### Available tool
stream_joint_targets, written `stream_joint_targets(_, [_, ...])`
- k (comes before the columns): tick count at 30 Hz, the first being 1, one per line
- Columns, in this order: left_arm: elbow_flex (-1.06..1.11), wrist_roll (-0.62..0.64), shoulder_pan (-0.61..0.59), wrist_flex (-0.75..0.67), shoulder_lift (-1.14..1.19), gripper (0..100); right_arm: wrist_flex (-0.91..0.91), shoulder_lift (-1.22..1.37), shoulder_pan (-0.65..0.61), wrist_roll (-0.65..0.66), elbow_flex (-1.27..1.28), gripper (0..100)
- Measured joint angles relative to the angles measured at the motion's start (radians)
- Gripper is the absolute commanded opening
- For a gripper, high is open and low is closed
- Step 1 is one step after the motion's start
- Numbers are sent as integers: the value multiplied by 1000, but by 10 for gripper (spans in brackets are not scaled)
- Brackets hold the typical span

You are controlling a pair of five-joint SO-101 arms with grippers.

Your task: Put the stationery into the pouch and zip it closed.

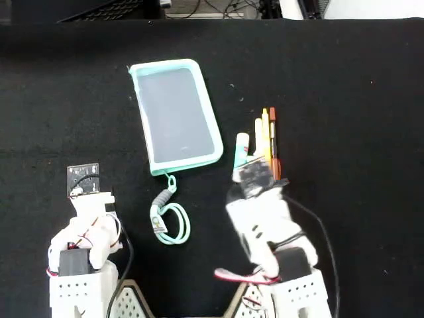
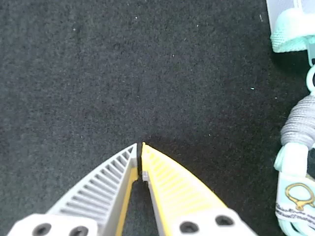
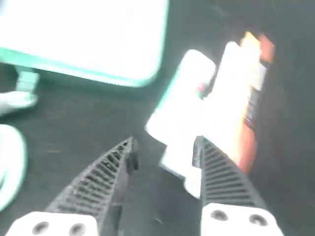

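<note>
A mint-edged pouch point(image 1: 177, 117) lies flat in the middle of the black table, its cord and wrist loop point(image 1: 168, 222) trailing toward the arms. To its right lies a bundle of stationery point(image 1: 260, 142): a white-and-teal stick, yellow pens and an orange one. My right gripper point(image 3: 165, 147) is open just over the near end of the white stick point(image 3: 179, 115), one finger on each side. My left gripper point(image 2: 139, 145) is shut with nothing in it, low over bare cloth to the left of the grey cord point(image 2: 301, 123).
The pouch's corner point(image 2: 290, 29) and a mint tag with a gold print point(image 2: 295, 196) lie beside the left gripper. Bare black cloth point(image 1: 344, 99) spreads to the right and far side. Cables and dark equipment point(image 1: 218, 8) sit beyond the table's back edge.
</note>
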Motion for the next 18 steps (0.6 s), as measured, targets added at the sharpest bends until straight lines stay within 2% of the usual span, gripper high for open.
stream_joint_targets(4, [0,0,0,0,0,30,-12,0,-199,-11,-20,168])
stream_joint_targets(9, [0,0,0,0,0,30,-12,28,-241,-77,-212,168])
stream_joint_targets(13, [0,0,0,0,0,30,37,262,-247,-101,-488,168])
stream_joint_targets(18, [0,0,0,0,0,30,103,726,-259,-258,-858,169])
